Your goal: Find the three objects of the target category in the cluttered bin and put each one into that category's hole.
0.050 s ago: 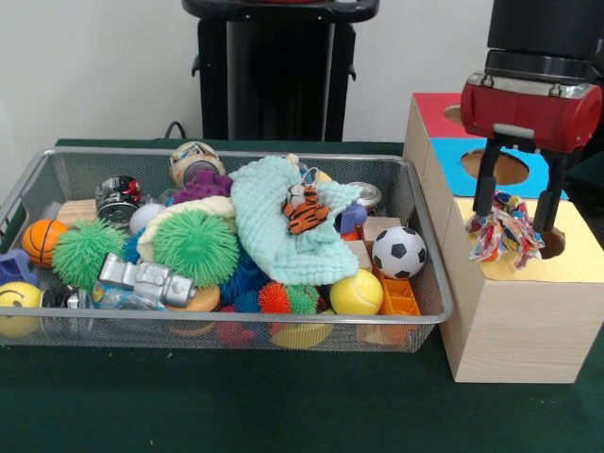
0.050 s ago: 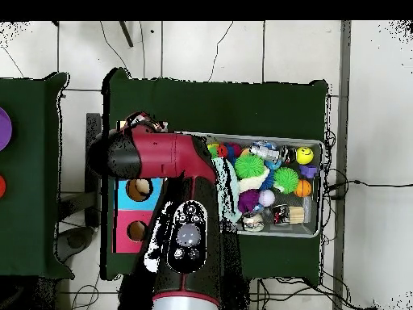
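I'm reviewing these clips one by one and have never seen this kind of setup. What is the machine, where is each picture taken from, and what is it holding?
The machine is a single red and black robot arm. Its gripper has two dark fingers and works like a hand.

One picture looks across the table at the robot. The other looks straight down from above, where the arm hides the gripper and much of the box.

On the green table sits a wire mesh bin full of toys: a soccer ball, spiky green balls, a small basketball, a mint cloth with a toy tiger on it, and more.

Beside the bin stands a wooden box whose top has red, blue and yellow sections, each with a hole.

The gripper holds a multicoloured rope toy over the yellow section, next to its hole.
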Available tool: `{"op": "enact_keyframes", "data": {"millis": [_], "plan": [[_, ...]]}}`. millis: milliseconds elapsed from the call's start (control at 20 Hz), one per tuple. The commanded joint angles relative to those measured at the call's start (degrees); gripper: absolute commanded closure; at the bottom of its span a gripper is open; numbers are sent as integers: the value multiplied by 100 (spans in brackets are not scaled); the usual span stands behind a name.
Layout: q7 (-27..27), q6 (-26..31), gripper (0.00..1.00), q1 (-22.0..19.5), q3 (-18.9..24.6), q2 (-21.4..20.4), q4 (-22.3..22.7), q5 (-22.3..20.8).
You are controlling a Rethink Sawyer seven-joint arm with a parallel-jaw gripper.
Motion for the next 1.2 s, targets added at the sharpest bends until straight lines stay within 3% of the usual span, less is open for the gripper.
{"op": "enact_keyframes", "data": {"millis": [50,200,250,550,1000,1200], "plan": [[335,211,0,-167,250,279,147,15],[239,347,0,-115,168,299,71,-91],[188,431,100,-103,144,305,50,-132],[183,649,100,-236,409,213,331,75],[309,636,100,-203,369,193,518,109],[316,371,100,-224,433,174,786,91]]}}
